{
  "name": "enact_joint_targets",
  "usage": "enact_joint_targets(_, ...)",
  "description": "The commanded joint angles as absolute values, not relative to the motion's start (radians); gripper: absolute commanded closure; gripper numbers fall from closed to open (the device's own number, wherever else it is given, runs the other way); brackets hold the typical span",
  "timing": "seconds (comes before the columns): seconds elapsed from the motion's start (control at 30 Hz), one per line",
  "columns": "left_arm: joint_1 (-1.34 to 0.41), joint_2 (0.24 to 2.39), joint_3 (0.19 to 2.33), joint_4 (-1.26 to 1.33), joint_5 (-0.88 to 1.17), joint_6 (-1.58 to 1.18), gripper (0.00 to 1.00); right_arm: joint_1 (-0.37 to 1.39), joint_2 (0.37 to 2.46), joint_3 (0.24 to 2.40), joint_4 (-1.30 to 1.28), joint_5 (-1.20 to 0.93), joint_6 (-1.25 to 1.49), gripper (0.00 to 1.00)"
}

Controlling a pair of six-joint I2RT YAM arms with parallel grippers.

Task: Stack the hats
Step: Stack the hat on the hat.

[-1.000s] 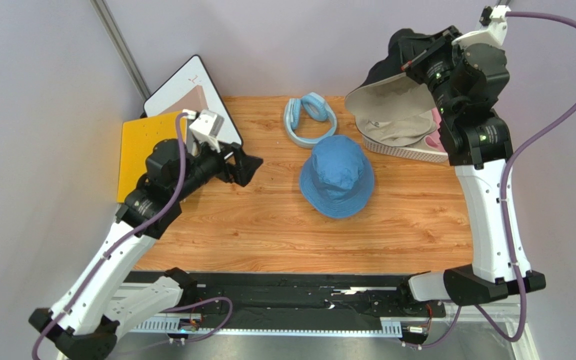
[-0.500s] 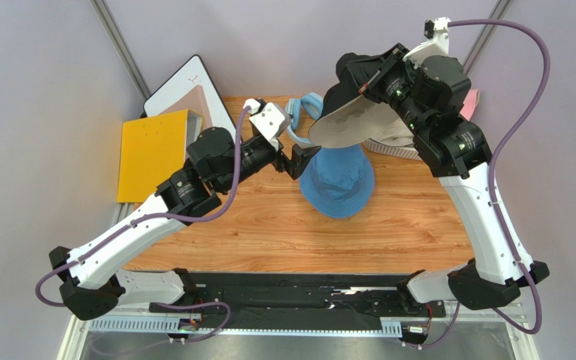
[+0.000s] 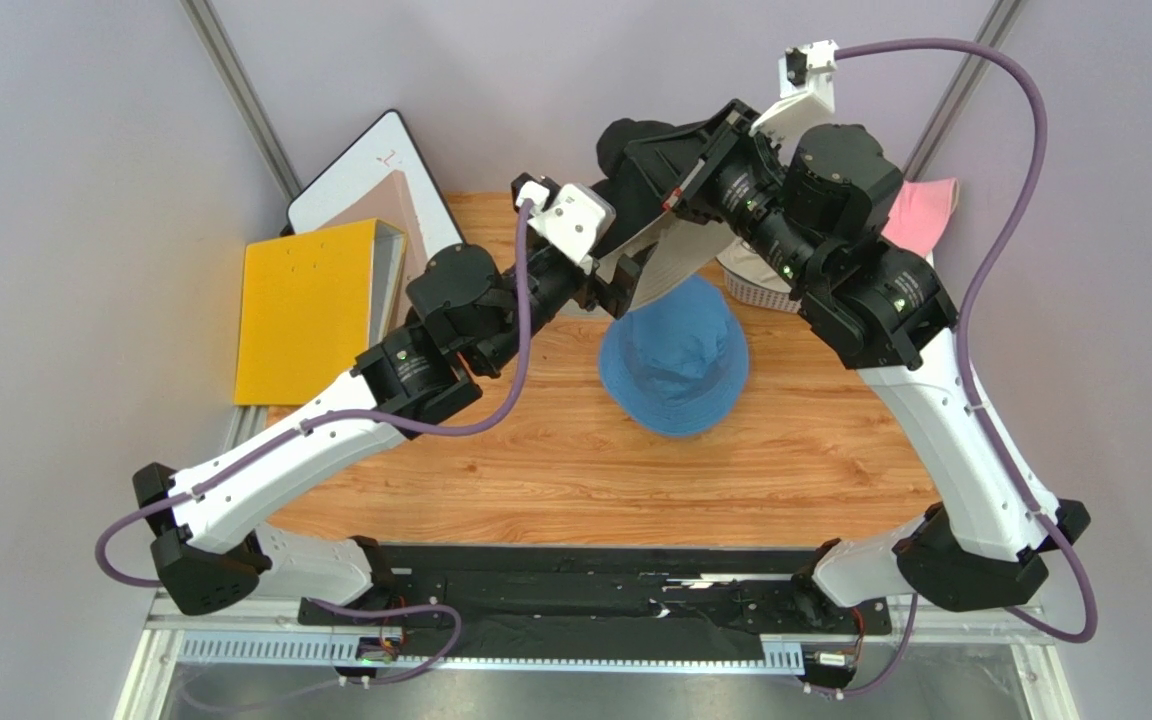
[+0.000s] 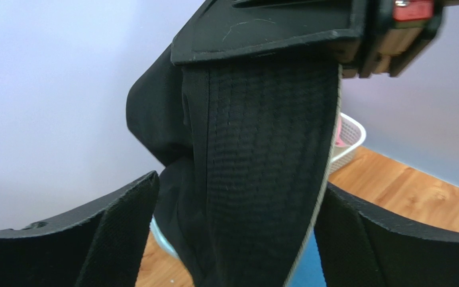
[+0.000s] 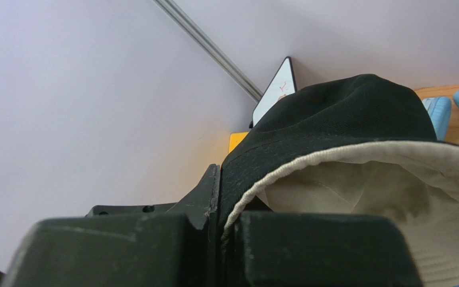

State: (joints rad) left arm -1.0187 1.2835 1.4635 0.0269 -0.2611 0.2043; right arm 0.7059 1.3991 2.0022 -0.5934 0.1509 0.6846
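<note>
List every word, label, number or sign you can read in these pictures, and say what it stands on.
No text can be read.
On the board: a small reddish mark near its top corner, too small to read.
On the black hat, the blue hat and the folder: no lettering shows.

- Directly above the blue bucket hat (image 3: 674, 360): blocked. The black bucket hat (image 4: 262, 149) hangs there, its brim pinched in the right gripper (image 5: 229, 224).
- Far-left of it: the left gripper (image 3: 609, 282), fingers spread either side of the black brim.
- Far-right, just beside its brim: a white mesh basket (image 4: 348, 134).
- Near and near-left sides: bare wooden tabletop (image 3: 537, 450), free for passage.
- Well to its left: a yellow binder (image 3: 304, 308) at the table edge.
</note>
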Motion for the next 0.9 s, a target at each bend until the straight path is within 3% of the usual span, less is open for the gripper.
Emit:
enact_joint_targets(0.0, -1.025, 1.304, 1.499, 0.094, -0.371, 0.262, 0.10, 0.752, 1.396, 2.051, -0.555, 0.181, 0.680, 1.00)
enact_joint_targets(0.03, -1.025, 1.311, 1.500, 0.095, -0.397, 0.274, 0.16, 0.756, 1.394, 2.051, -0.554, 0.186, 0.673, 1.00)
enact_joint_targets(0.13, -1.031, 1.316, 1.494, 0.115, -0.501, 0.288, 0.57, 0.769, 1.378, 2.042, -0.555, 0.207, 0.666, 1.00)
enact_joint_targets(0.17, -1.031, 1.316, 1.491, 0.130, -0.532, 0.294, 0.77, 0.770, 1.370, 2.036, -0.557, 0.222, 0.658, 1.00)
enact_joint_targets(0.27, -1.031, 1.313, 1.486, 0.176, -0.655, 0.337, 1.00, 0.770, 1.322, 1.979, -0.560, 0.271, 0.643, 1.00)
enact_joint_targets(0.47, -1.031, 1.338, 1.486, 0.368, -0.877, 0.538, 1.00, 0.770, 1.182, 1.771, -0.535, 0.334, 0.646, 1.00)
enact_joint_targets(0.57, -1.031, 1.350, 1.482, 0.457, -0.929, 0.649, 1.00, 0.770, 1.128, 1.703, -0.545, 0.383, 0.643, 0.93)
enact_joint_targets(0.6, -1.031, 1.351, 1.482, 0.466, -0.937, 0.678, 1.00, 0.770, 1.120, 1.692, -0.552, 0.390, 0.628, 0.83)
enact_joint_targets(0.67, -1.031, 1.356, 1.480, 0.483, -0.943, 0.699, 1.00, 0.770, 1.105, 1.681, -0.567, 0.394, 0.617, 0.77)
enact_joint_targets(0.77, -1.031, 1.339, 1.453, 0.518, -0.931, 0.724, 1.00, 0.769, 1.066, 1.678, -0.612, 0.350, 0.586, 0.37)
enact_joint_targets(0.87, -1.031, 1.304, 1.425, 0.491, -0.868, 0.680, 1.00, 0.770, 1.025, 1.655, -0.656, 0.321, 0.571, 0.24)
